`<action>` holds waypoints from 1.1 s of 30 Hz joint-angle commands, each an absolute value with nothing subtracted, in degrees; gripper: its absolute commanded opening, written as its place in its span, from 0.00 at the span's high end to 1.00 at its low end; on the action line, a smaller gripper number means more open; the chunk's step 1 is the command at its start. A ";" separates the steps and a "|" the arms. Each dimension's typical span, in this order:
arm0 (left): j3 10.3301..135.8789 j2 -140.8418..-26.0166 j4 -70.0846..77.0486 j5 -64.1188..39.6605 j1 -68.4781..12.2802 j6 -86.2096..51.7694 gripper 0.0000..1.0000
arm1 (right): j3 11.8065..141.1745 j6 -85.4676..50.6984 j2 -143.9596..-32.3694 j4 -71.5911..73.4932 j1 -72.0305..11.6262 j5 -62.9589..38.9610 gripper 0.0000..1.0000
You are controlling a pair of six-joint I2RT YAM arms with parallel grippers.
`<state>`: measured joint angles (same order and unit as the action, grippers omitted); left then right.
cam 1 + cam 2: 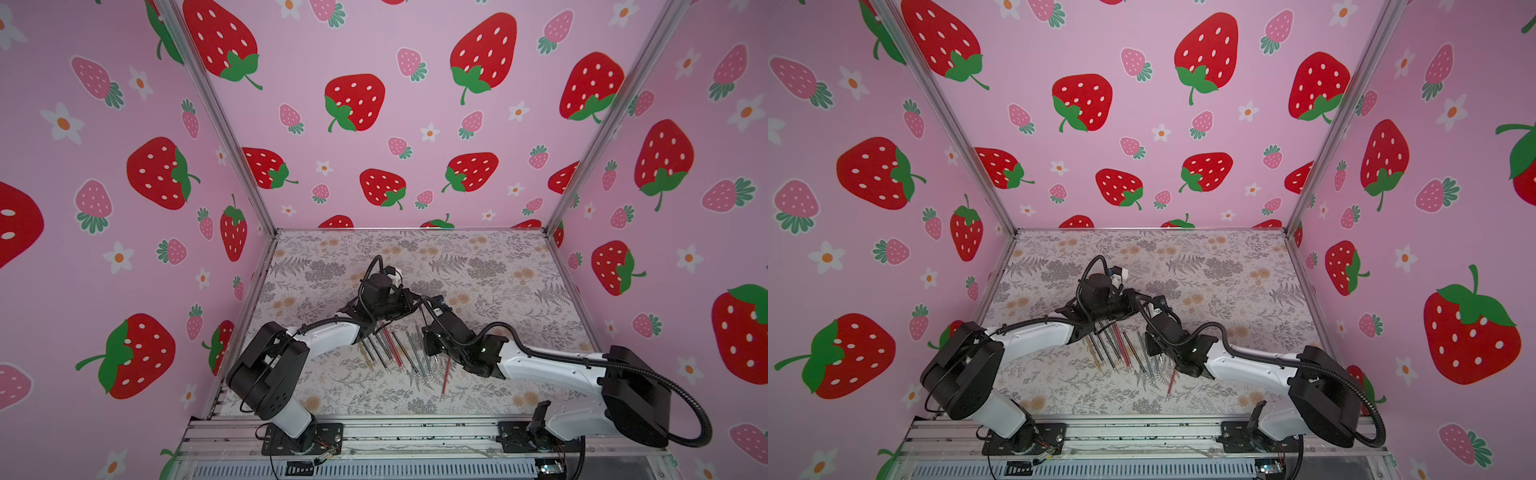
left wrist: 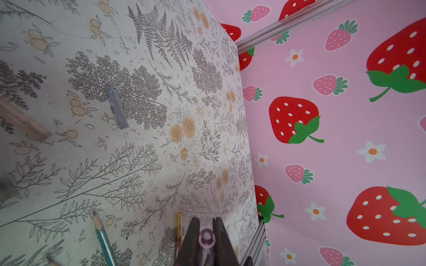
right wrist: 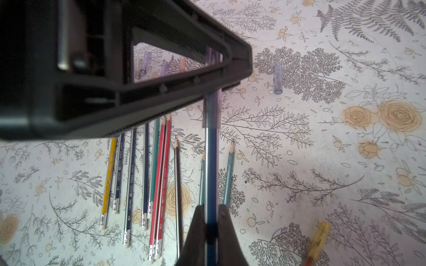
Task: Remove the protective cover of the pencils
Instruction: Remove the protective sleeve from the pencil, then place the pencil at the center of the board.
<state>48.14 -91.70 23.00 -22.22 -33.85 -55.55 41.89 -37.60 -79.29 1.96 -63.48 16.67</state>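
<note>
My right gripper (image 3: 211, 210) is shut on the shaft of a blue pencil (image 3: 212, 165). The pencil's tip end sits inside a translucent purple cover (image 3: 211, 110). My left gripper (image 2: 206, 226) is shut on that cover (image 2: 206, 238), seen end-on between its fingers. In both top views the two grippers meet above the middle of the table, left (image 1: 413, 301) and right (image 1: 430, 311). The other pencils (image 3: 147, 175) lie side by side on the table (image 1: 498, 291) below them, also seen in a top view (image 1: 1121, 347).
Loose clear covers lie on the table, one apart (image 3: 278, 78) and a few together (image 3: 145, 62). A red pencil with a yellow cover (image 3: 319, 237) lies off to the side. Pink strawberry walls (image 1: 374, 124) enclose the table on three sides.
</note>
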 commanded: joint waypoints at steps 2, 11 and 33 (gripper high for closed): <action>49.87 -93.84 25.45 -17.08 -29.70 -57.02 1.00 | 42.88 -36.66 -79.88 -0.18 -64.95 15.95 1.00; 51.26 -96.27 24.70 -17.08 -26.46 -56.87 1.00 | 43.42 -36.25 -81.81 1.39 -65.04 15.72 1.00; 58.48 -103.04 19.51 -16.53 -27.48 -54.90 1.00 | 38.50 -46.35 -79.66 -3.16 -63.32 24.16 1.00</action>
